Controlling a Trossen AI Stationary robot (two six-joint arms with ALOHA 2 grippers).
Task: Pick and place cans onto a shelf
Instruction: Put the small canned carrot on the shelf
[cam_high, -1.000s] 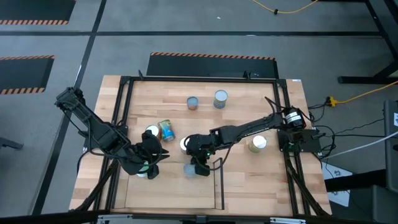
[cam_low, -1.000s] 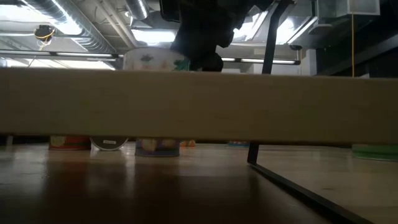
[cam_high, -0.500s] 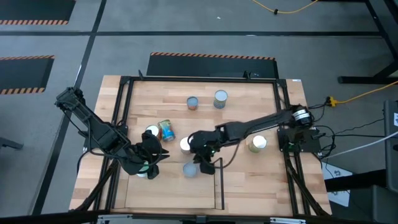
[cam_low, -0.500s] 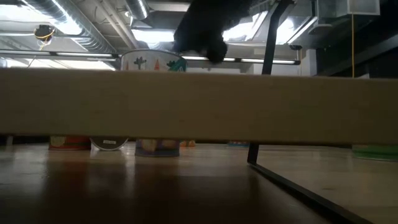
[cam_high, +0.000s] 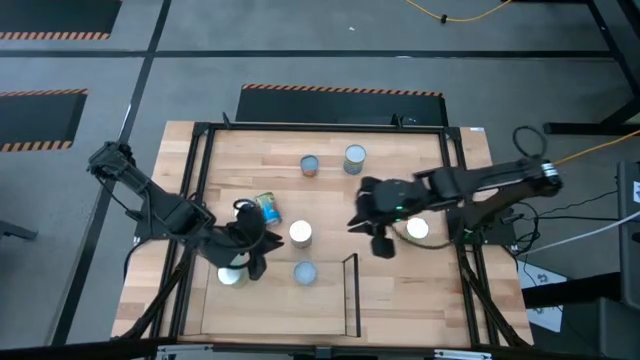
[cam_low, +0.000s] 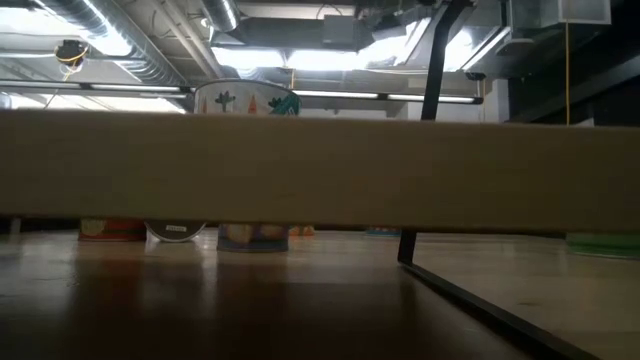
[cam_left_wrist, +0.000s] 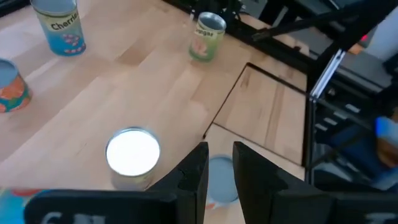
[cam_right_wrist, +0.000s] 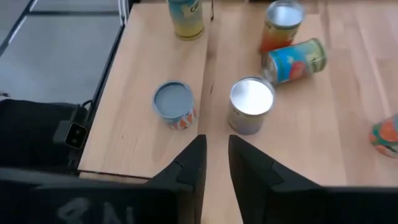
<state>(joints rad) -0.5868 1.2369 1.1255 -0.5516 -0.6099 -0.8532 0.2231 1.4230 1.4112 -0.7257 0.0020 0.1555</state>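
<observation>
Wooden table (cam_high: 420, 290) carries our shelf (cam_high: 280, 300) at its near left, one grey-topped can (cam_high: 305, 272) and one white-topped can on it. Our right gripper (cam_high: 378, 232), fingers narrowly parted and empty, has withdrawn rightward from the grey-topped can. Our left gripper (cam_high: 255, 245) hovers nearby, narrowly parted, empty.

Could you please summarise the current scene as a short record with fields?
left gripper: high at the shelf, beside the grey-topped can
right gripper: over the table, next to a white-topped can, holding nothing
on shelf: the grey-topped can and a white-topped can, upright
tipped can: blue label, on its side
far cans: two upright, one grey-topped, one silver-topped
middle can: white top, upright
</observation>
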